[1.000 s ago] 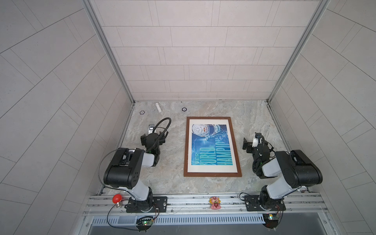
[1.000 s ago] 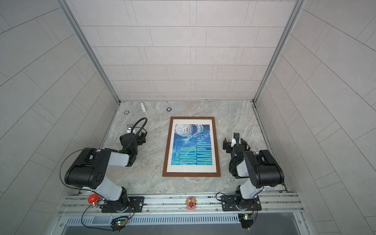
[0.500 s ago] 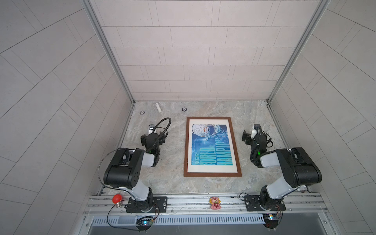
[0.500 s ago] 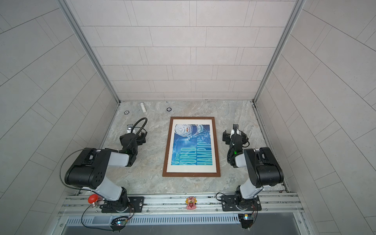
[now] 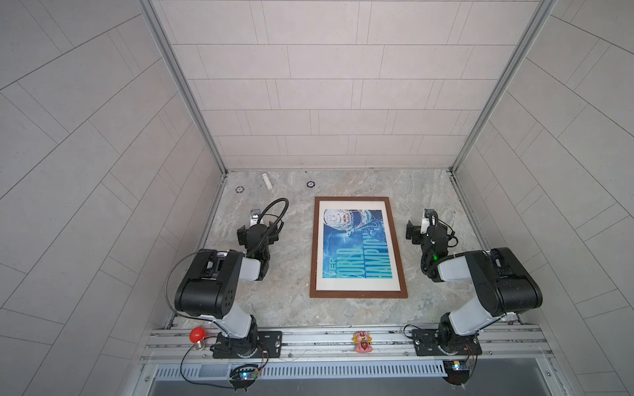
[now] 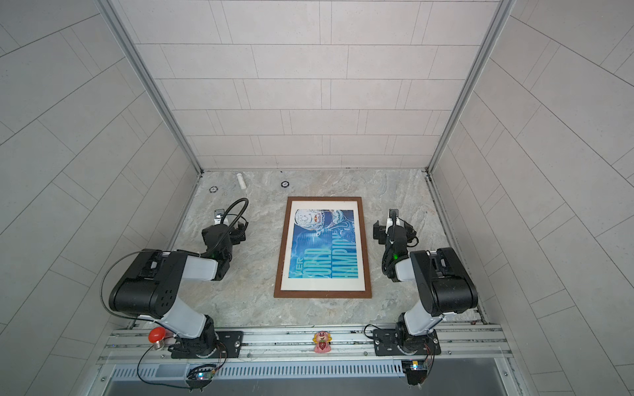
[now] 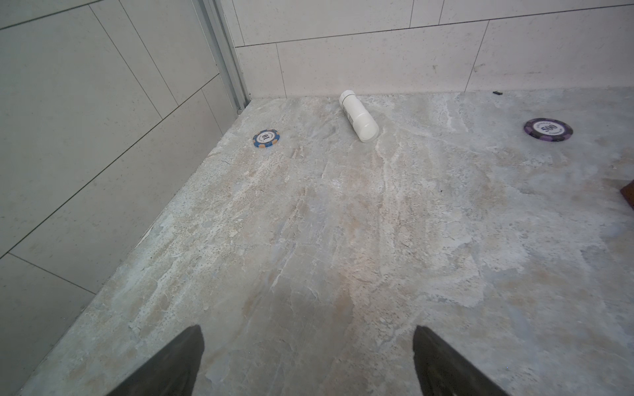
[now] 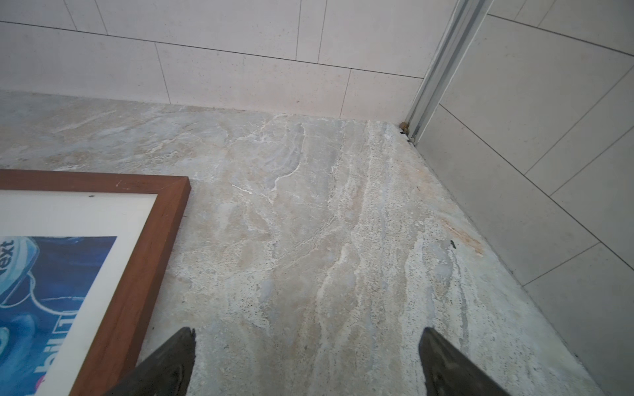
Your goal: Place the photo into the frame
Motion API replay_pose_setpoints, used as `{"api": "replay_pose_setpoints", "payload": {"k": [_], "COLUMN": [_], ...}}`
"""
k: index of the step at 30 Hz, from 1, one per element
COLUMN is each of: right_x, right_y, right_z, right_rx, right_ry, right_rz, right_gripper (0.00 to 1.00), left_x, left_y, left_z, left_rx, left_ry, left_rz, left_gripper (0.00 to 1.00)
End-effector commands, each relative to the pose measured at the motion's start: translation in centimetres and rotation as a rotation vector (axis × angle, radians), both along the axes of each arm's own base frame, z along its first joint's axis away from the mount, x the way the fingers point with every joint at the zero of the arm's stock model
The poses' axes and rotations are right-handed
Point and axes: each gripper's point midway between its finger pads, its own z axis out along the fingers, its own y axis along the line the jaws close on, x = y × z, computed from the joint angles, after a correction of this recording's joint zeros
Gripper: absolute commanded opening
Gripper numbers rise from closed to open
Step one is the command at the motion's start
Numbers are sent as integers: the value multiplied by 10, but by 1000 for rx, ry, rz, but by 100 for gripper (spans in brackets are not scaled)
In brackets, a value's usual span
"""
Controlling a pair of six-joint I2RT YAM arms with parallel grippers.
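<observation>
Table (image 5: 281, 301): marbled stone top, walled by pale tiles.
Frame (image 5: 358, 294): brown wood, flat on the table in the middle, between the two arms.
Photo (image 5: 356, 247): lies inside the frame, print side up; its cream border shows all round within the wood.
Left gripper (image 7: 306, 329): jaws spread wide, holding nothing, over bare table well left of the frame.
Right gripper (image 8: 307, 330): jaws spread wide, holding nothing, just beside the frame's right rail near its far corner.
Tube (image 7: 358, 116): white, on its side by the back wall.
Purple chip (image 7: 548, 129): flat, near the frame's far left corner.
Blue chip (image 7: 266, 138): flat, near the left wall.
</observation>
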Motion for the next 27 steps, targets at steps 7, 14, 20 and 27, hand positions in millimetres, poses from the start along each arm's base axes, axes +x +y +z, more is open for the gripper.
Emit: {"api": "replay_pose_setpoints", "payload": {"k": [7,14,20,27], "right_x": [1,2,-8,-44], "right_y": [2,2,-11,-26], "right_z": [1,1,7,16], "right_rx": [-25,-26,-21,37], "right_ry": [3,4,-49,-157], "right_rz": [14,11,-64,-160], "right_gripper": [99,99,99,99], "left_x": [4,4,4,4], "left_y": [2,2,2,2], "left_z": [11,10,11,10], "left_rx": [-5,-5,-5,-5], "left_ry": [-43,-42,-44,-43], "left_rz": [8,7,8,6], "left_gripper": [100,100,100,100]}}
